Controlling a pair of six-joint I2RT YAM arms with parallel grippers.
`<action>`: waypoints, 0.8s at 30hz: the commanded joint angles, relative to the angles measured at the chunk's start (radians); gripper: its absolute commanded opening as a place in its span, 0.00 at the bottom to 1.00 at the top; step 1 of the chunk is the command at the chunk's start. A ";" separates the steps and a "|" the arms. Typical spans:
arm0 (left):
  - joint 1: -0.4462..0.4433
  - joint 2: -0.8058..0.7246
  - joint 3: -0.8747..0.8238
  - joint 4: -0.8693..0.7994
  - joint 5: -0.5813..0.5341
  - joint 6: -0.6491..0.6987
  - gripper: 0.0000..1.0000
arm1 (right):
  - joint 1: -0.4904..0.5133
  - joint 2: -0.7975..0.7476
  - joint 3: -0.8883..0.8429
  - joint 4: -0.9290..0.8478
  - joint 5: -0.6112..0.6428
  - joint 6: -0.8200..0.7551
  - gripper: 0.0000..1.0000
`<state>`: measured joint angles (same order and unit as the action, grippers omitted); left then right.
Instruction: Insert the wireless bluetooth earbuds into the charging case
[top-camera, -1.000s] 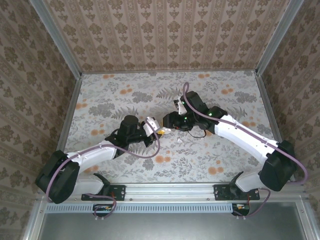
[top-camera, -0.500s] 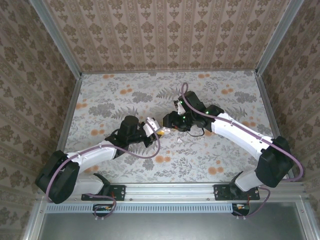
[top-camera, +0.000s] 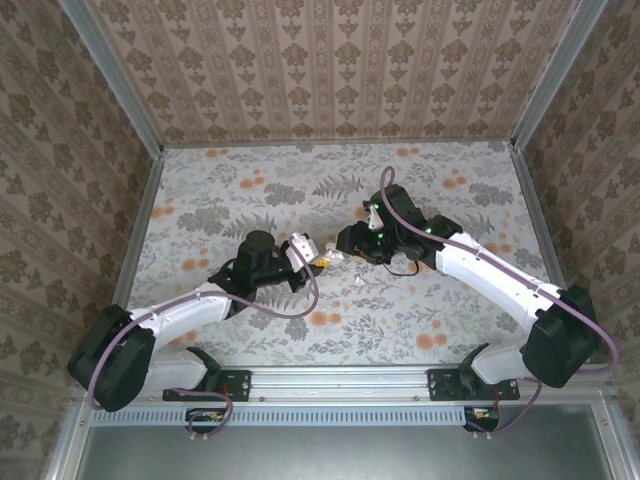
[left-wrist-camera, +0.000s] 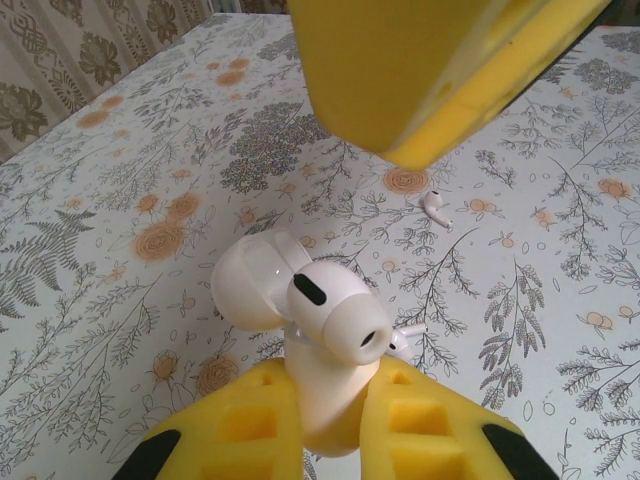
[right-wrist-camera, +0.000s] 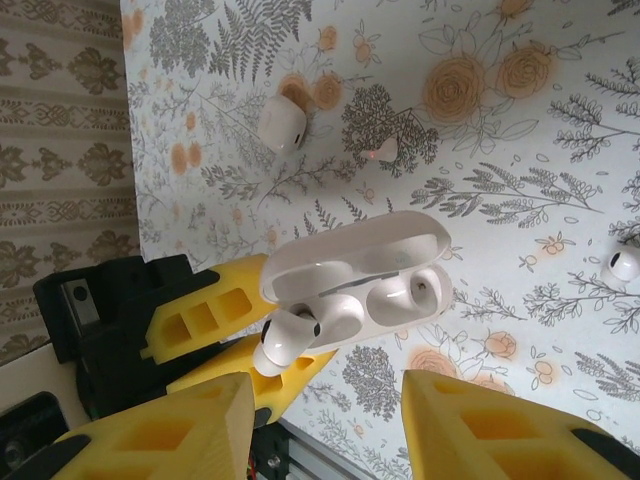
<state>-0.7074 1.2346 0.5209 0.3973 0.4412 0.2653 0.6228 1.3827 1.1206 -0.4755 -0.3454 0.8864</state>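
My left end effector (left-wrist-camera: 325, 425) clamps the lid-up charging case (right-wrist-camera: 360, 265) with one earbud (right-wrist-camera: 287, 340) half-seated, so I reckon my empty right end effector (right-wrist-camera: 325, 400), spread wide above it, must press that home, then fetch the other earbud (right-wrist-camera: 623, 265) off the table (right-wrist-camera: 520, 130).

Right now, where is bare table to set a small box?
Bare table: the far strip along the back wall, and the near patch between the arms. Crowded: the middle, where the left gripper holds the charging case, the right gripper faces it, a loose earbud nearby.
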 joint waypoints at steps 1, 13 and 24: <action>-0.003 -0.012 -0.006 0.023 0.020 -0.008 0.00 | 0.017 0.003 0.035 -0.025 0.017 -0.006 0.44; -0.006 -0.009 -0.004 0.025 0.026 -0.014 0.00 | 0.043 0.100 0.080 -0.035 0.000 -0.041 0.46; -0.006 -0.009 -0.001 0.023 0.028 -0.012 0.00 | 0.051 0.122 0.091 -0.052 0.011 -0.075 0.43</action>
<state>-0.7074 1.2346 0.5209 0.3962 0.4480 0.2649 0.6666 1.4956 1.1790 -0.4843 -0.3458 0.8371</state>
